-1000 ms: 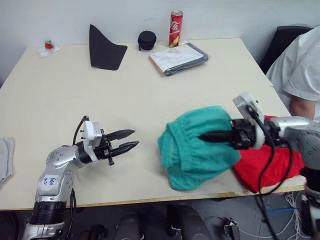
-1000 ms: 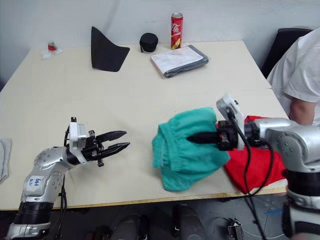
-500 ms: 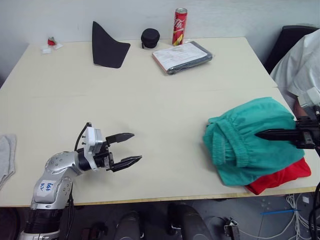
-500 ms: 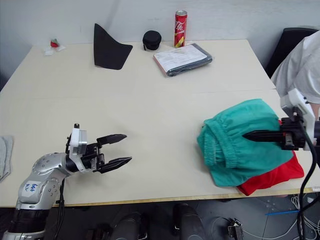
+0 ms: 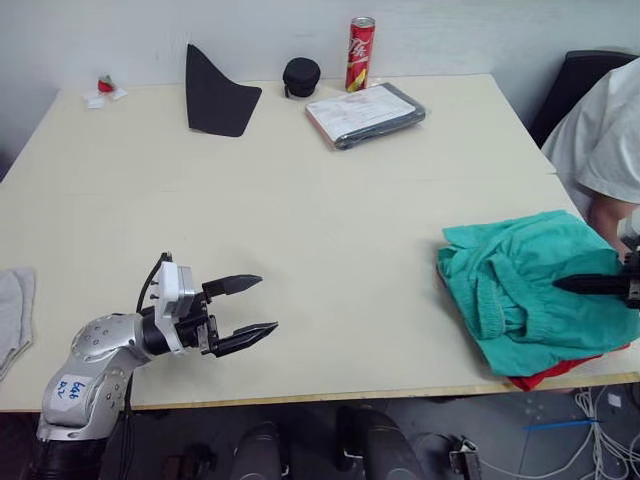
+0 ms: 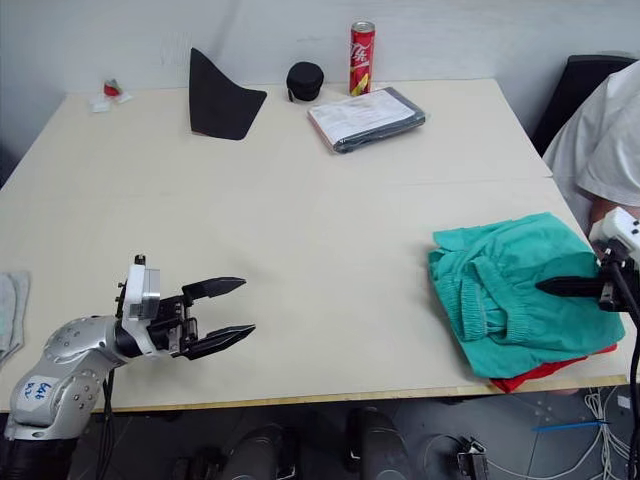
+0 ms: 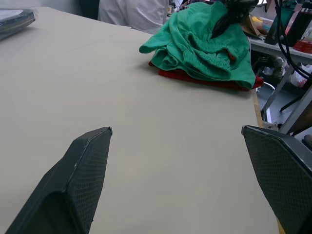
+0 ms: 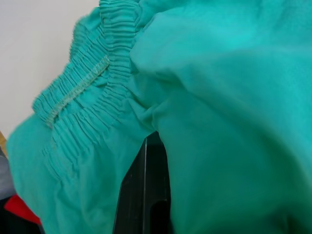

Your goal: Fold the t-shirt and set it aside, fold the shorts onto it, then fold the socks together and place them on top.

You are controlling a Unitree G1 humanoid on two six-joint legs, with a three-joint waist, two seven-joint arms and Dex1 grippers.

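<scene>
Left eye view | left fingers (image 5: pixel 248 308) spread, empty | right fingers (image 6: pixel 548 287) pinching shorts (image 6: pixel 500 290) atop t-shirt (image 6: pixel 535 374)

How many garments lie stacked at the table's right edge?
2: the shorts on top, and the t-shirt beneath, just a red edge peeking out at the near side. More could be hidden underneath.

Bright, even overhead light across the bench (image 5: pixel 300 180); soft shadows only; faint glare at upper left; wrist close-ups slightly soft.
</scene>
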